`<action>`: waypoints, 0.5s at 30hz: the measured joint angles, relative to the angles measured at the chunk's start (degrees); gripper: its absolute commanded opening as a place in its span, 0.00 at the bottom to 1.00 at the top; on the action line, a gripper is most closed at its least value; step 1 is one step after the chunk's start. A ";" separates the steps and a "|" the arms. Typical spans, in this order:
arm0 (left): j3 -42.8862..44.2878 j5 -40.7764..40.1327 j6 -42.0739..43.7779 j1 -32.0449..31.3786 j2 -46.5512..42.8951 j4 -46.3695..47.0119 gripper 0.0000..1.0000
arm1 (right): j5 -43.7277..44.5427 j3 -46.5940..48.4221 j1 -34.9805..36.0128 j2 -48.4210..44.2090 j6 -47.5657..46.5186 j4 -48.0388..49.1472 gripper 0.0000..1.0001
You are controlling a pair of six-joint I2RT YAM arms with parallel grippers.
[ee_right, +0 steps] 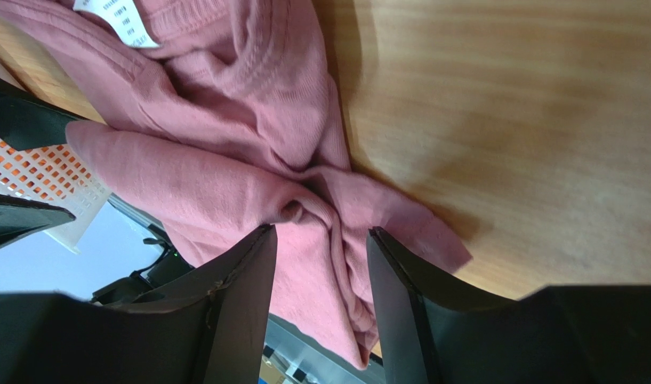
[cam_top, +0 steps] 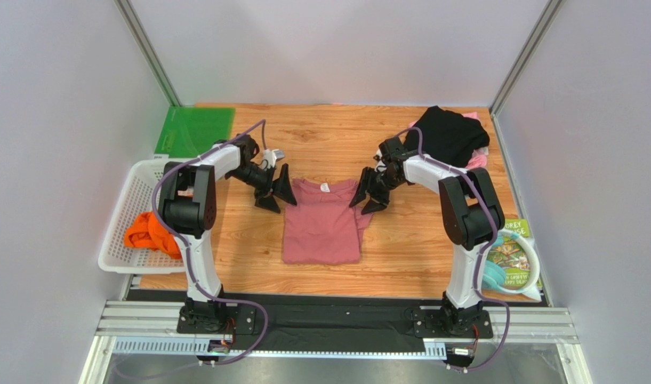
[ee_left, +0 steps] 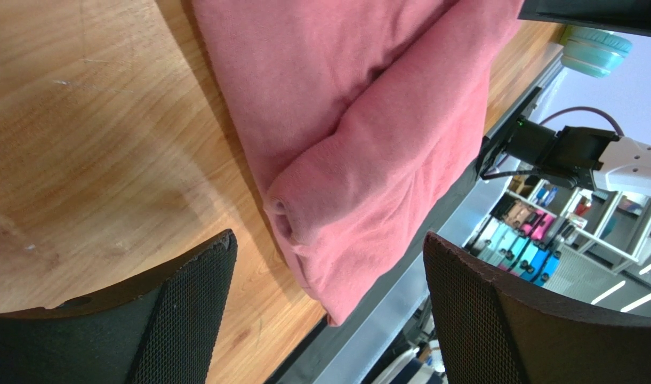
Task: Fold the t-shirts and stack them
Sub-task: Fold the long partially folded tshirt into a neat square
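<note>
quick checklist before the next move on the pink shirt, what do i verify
1. Dusty-rose shirt lying flat in the middle: ok.
2. Its left side folded in with a straight edge: ok.
3. Right sleeve smoothed: not ok, bunched.
4. Left jaws wide open: ok.
5. Right jaws apart over that sleeve, nothing gripped: ok.
6. Black shirt folded: not ok, heaped at the far right.
</note>
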 measured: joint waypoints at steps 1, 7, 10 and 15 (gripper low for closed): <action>0.02 -0.02 -0.15 -0.02 0.42 0.11 0.91 | -0.33 0.44 0.00 0.68 0.11 0.33 0.50; 0.96 -0.02 -1.03 -0.46 1.49 0.66 0.90 | -1.86 2.27 0.00 2.19 0.76 1.60 0.48; 1.31 0.00 -1.29 -1.38 1.55 0.76 0.90 | -2.34 3.08 0.00 2.19 0.92 2.03 0.48; 2.16 0.11 -2.05 -2.95 1.84 1.01 0.88 | -3.04 3.65 -0.11 2.19 1.05 2.86 0.46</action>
